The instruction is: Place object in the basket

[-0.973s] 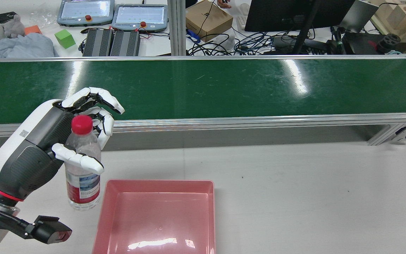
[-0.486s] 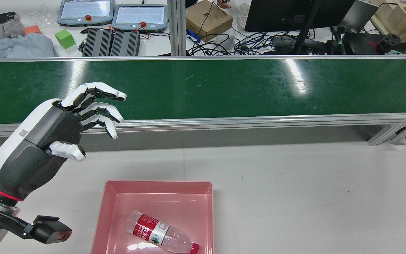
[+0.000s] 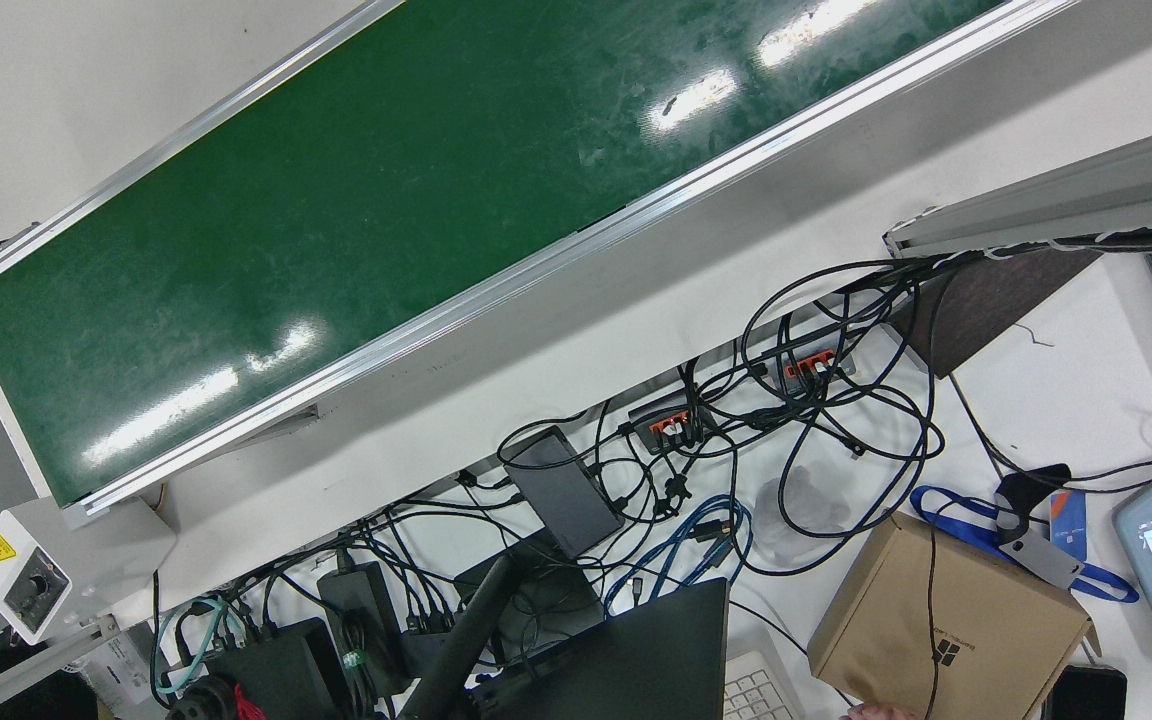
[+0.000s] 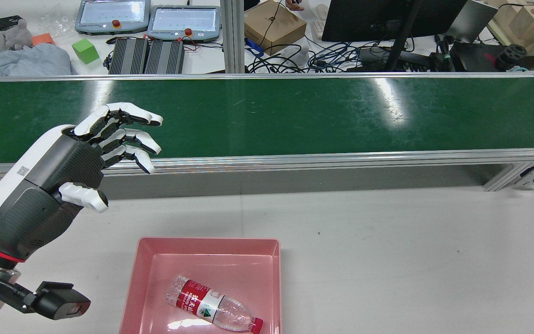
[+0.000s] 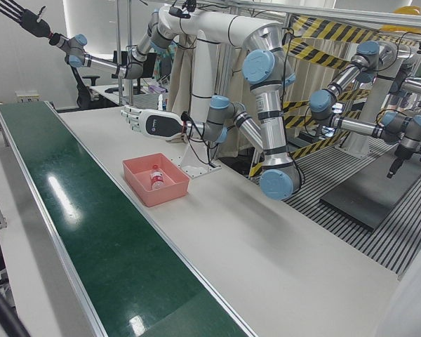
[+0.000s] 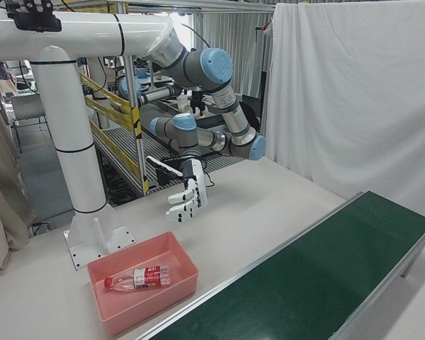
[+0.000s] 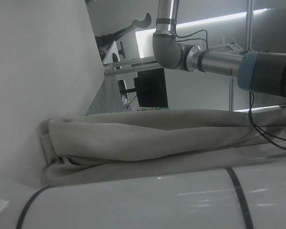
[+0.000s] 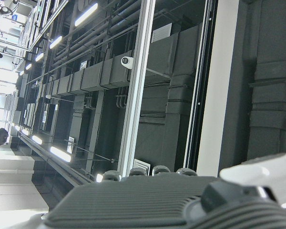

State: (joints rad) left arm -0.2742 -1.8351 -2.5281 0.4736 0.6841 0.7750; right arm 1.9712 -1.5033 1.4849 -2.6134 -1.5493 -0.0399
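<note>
A clear water bottle (image 4: 206, 306) with a red cap and a red label lies on its side in the pink basket (image 4: 206, 240), cap toward the near right corner. It also shows as the bottle (image 6: 138, 278) in the basket (image 6: 149, 308) and as the bottle (image 5: 155, 177) in the basket (image 5: 170, 191). My left hand (image 4: 63, 171) hangs above the table, left of the basket and behind it, open and empty, fingers spread toward the belt. The same left hand (image 6: 188, 195) hovers clear of the basket. My right hand (image 5: 24, 17) is raised high, fingers spread, holding nothing.
A long green conveyor belt (image 4: 295, 111) with aluminium rails runs across the table beyond the basket. White table surface (image 4: 387, 260) lies to the basket's right. Behind the belt stand teach pendants (image 4: 183, 21), a cardboard box (image 4: 274, 25), cables and a monitor.
One second ago my left hand was shut on the upright bottle left of the basket. It let go; the bottle now lies in the basket. The open hand has drifted slightly up.
</note>
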